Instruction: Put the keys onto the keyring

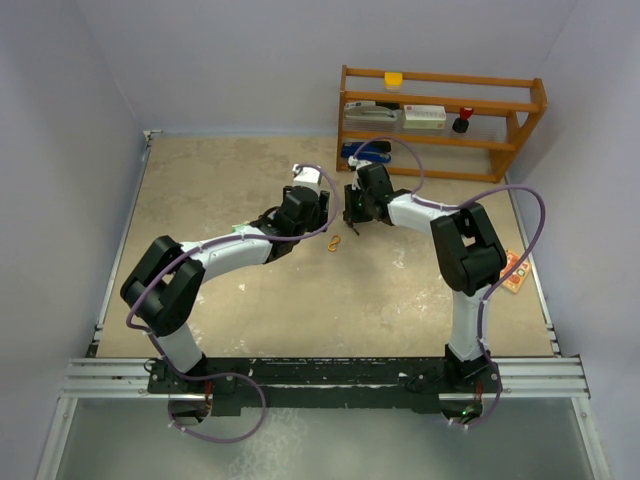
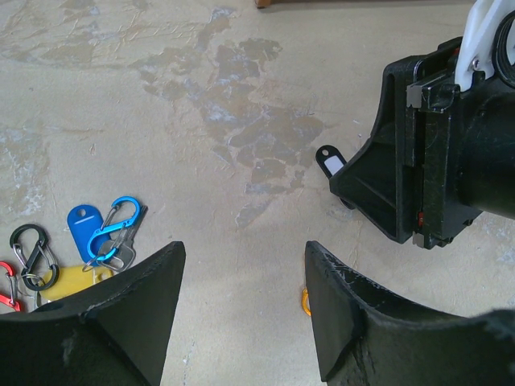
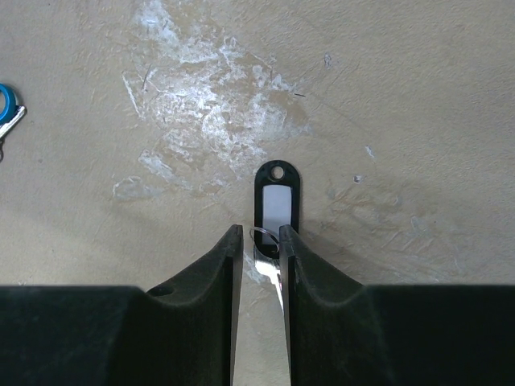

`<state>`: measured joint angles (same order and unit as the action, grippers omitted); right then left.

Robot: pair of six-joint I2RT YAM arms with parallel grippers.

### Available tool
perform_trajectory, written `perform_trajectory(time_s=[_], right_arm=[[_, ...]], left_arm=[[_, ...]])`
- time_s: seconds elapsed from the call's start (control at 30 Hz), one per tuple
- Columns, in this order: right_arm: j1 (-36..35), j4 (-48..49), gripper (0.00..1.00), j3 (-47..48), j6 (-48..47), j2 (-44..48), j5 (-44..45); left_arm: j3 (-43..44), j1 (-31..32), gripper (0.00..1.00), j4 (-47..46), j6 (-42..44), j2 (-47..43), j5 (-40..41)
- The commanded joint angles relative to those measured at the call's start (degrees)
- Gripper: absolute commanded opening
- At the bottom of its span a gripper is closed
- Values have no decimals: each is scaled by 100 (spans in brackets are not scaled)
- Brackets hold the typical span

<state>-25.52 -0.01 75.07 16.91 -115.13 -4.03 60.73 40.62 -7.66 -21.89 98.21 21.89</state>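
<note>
**Tag pickup, mid-table:** R gripper (image 3: 261,241), seen from its own wrist cam, has its jaws drawn narrow about a thin wire ring (image 3: 262,238) at the near end of the black tag (image 3: 278,205). The tag lies flat on the tabletop (image 3: 418,96), white label up, at ctr frame just above the fingertips. L gripper (image 2: 241,251) hovers wide open at the bottom of its own view, w/ nothing btwn its fingers. R gripper's black body fills the right side of that view, and the black tag pokes out at its tip. At lower left of the L wrist view, a blue tag (image 2: 80,229) touches a blue clip (image 2: 119,225). A yellow tag (image 2: 71,281) sits just below them, w/ a black clip (image 2: 32,253) and a red clip (image 2: 6,289) at the frame edge. An orange clip (image 2: 306,301) peeks out beside the L gripper's right-hand finger. From overhead, the two grippers face each other nr ctr frame, w/ the orange clip just below them. A wooden shelf (image 1: 470,81) stands at upper right.
</note>
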Motion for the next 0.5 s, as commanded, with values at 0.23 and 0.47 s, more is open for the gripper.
perform_trajectory(time_s=[0.23, 0.47], right_arm=[[-32, 1, 28, 130, -99, -114, -36], [-32, -30, 25, 150, -108, -168, -45]], left_arm=[[98, -24, 58, -95, 40, -109, 70], [106, -20, 58, -95, 40, -109, 75]])
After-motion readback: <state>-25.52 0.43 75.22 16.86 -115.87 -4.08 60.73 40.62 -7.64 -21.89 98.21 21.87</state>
